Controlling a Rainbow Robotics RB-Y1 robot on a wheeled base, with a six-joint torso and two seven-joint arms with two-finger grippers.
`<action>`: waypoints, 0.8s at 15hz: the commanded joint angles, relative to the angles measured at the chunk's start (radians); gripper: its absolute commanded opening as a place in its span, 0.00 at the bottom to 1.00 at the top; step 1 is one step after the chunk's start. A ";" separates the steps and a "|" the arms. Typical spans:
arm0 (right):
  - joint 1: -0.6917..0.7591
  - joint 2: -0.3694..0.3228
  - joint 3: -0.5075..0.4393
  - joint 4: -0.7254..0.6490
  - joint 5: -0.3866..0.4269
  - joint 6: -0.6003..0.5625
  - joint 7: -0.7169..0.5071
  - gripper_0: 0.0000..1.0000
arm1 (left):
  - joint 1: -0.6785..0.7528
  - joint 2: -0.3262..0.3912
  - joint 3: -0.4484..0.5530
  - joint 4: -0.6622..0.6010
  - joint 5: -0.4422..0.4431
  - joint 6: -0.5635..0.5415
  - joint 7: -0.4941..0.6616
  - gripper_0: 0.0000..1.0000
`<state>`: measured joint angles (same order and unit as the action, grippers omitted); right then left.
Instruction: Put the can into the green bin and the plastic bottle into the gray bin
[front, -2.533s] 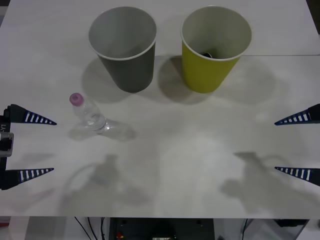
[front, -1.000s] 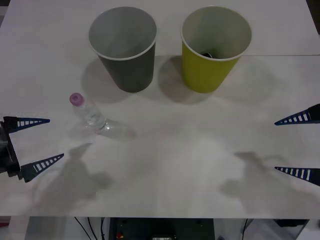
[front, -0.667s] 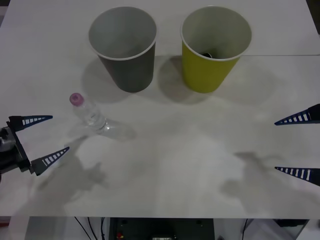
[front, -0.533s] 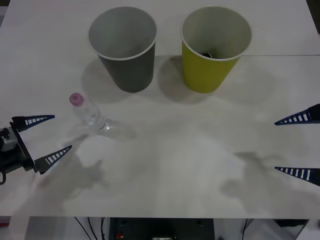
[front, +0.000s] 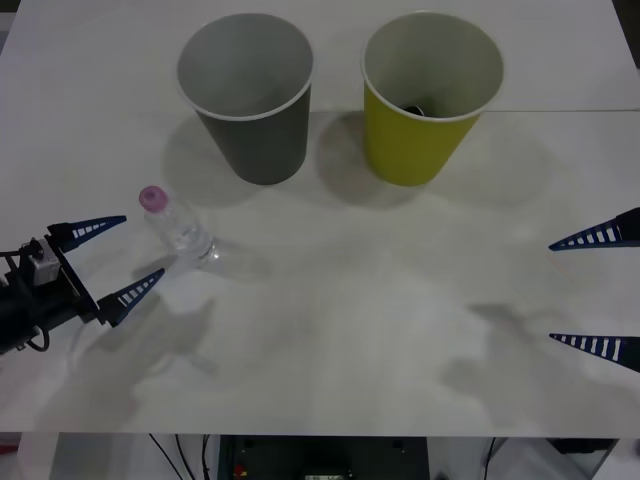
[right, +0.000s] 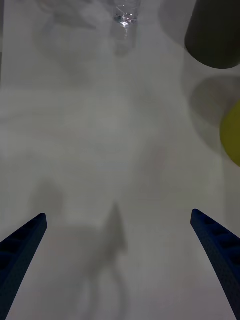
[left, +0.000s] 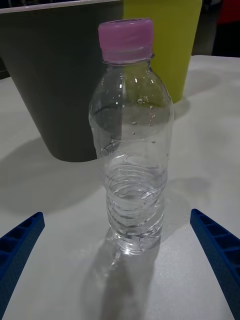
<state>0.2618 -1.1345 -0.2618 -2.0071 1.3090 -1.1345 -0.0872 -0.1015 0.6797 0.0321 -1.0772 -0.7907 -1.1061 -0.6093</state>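
Bottle step in hand. Left gripper (front: 111, 258) spread wide, low at the table, plastic bottle (front: 178, 229) upright just ahead of its fingertips — gray bin (front: 248, 95) beyond it. Next: advance to straddle the body, then pinch. Right gripper (front: 595, 292) spread, parked well apart.

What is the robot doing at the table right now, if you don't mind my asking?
The left tool is open and lined up on the plastic bottle, which stands upright on the table, not gripped yet. Behind it stand the gray bin and the green bin; something dark lies at the bottom of the green one, too hidden to identify. The right tool waits open at the table's right side.
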 joint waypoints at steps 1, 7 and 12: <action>0.000 0.000 0.000 0.000 0.000 0.000 0.000 1.00 | -0.014 -0.035 0.000 -0.001 -0.013 0.017 0.002 1.00; 0.000 0.000 0.000 0.000 0.000 0.000 0.000 1.00 | -0.055 -0.101 0.000 -0.001 -0.071 0.038 0.013 1.00; 0.000 0.000 0.000 0.000 0.000 0.000 0.000 1.00 | -0.093 -0.138 0.000 0.000 -0.116 0.074 0.029 1.00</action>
<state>0.2618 -1.1345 -0.2618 -2.0071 1.3090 -1.1345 -0.0873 -0.1901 0.5460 0.0322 -1.0770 -0.9000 -1.0372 -0.5835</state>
